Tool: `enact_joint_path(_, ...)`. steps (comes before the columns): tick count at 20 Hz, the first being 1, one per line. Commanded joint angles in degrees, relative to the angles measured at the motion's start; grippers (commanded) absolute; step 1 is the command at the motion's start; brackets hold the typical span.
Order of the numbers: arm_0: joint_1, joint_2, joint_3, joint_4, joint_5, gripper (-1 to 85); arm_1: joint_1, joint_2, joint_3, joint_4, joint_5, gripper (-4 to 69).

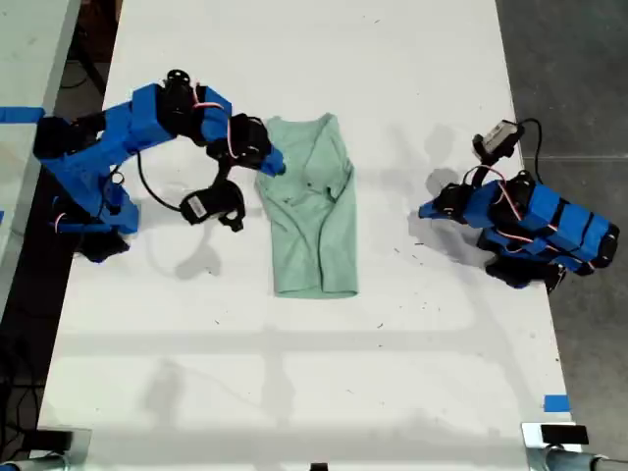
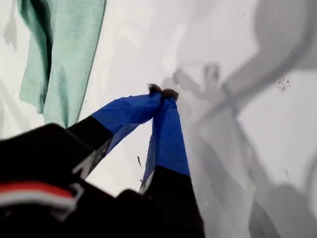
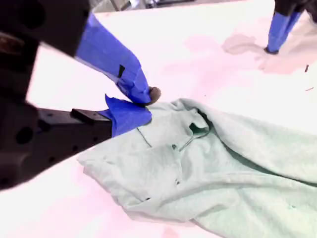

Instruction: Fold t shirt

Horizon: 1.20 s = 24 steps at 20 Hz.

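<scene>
While the t shirt (image 1: 312,208) lies folded lengthwise mid-bench (image 1: 294,392), we see my second gripper (image 3: 143,101) at its collar-end edge, fingers narrow with nothing visibly between them; my first gripper (image 2: 162,92) sits well apart, fingers closed and empty.

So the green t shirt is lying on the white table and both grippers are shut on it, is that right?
Not quite. The t shirt does lie on the white table, but only my second gripper is at its edge. My first gripper is shut on nothing, apart from the shirt over bare table, as the first wrist view shows.
</scene>
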Motion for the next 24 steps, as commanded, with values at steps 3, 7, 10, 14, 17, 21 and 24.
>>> enact_joint_path(3,-1.4,47.5,55.3,-21.4,-3.5,0.0,0.1,0.7,2.1,-0.1,-1.2,-0.5)
enact_joint_path(7,1.2,72.4,86.4,-32.8,-6.1,0.0,0.1,0.7,2.1,-0.1,-1.1,-0.5)
enact_joint_path(10,0.8,77.1,101.5,-40.4,-4.6,0.0,0.1,0.7,2.1,-0.1,-1.0,-0.5)
enact_joint_path(14,-1.4,87.6,107.1,-35.9,-2.9,0.0,0.2,0.7,2.1,-0.1,-1.0,-0.5)
enact_joint_path(17,-3.5,101.3,110.7,-27.2,-5.2,0.0,0.2,0.7,2.2,-0.3,-1.1,-0.5)
enact_joint_path(21,-3.3,102.0,111.0,-26.9,-5.4,0.0,0.2,0.7,2.2,-0.4,-1.1,-0.5)
enact_joint_path(24,-3.3,102.0,111.0,-26.8,-5.4,0.0,0.2,0.7,2.2,-0.4,-1.0,-0.5)
